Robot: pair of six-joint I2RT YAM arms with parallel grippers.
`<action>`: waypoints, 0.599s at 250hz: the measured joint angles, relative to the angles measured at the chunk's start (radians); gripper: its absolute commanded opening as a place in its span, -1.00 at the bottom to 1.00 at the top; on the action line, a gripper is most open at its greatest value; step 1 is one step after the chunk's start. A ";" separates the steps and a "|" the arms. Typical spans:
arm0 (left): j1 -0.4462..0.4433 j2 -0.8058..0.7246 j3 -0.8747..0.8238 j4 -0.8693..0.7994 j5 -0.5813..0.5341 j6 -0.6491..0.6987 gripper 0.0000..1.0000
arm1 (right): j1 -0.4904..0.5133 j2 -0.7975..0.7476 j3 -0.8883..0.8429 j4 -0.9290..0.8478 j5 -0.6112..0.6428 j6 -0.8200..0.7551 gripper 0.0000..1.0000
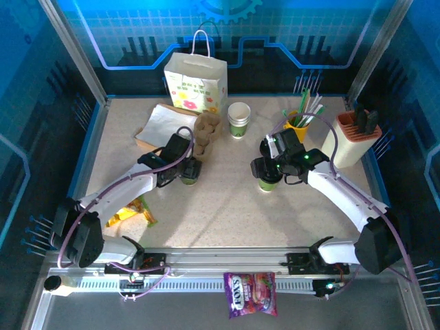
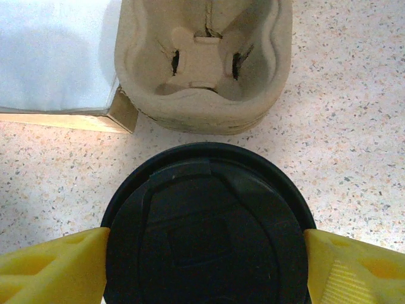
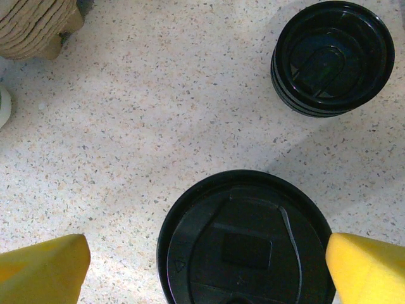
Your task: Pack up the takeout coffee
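Top: left cup (image 1: 189,180) centre-left on table (image 1: 220,213), right cup (image 1: 268,183) centre-right; carrier (image 1: 204,130) empty, so both cups unpacked, bagging all left; left wrist: left gripper (image 2: 205,253) clamps its cup's lid; right wrist: right gripper (image 3: 207,253) spread wide, straddling its cup, holding nothing.

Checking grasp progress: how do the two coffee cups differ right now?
The left gripper touches both sides of the left cup; the right gripper stands wider than the right cup, a gap showing. The left cup stands near the carrier, the right cup away from it. Both upright, black-lidded.
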 measured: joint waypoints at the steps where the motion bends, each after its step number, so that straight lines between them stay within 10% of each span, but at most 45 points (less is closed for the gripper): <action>1: 0.000 0.000 0.000 0.000 0.000 0.000 0.55 | 0.000 0.000 0.000 0.000 0.000 0.000 0.94; 150: 0.000 -0.017 -0.029 -0.030 0.004 -0.022 0.64 | 0.000 0.006 0.019 0.000 0.001 -0.005 0.94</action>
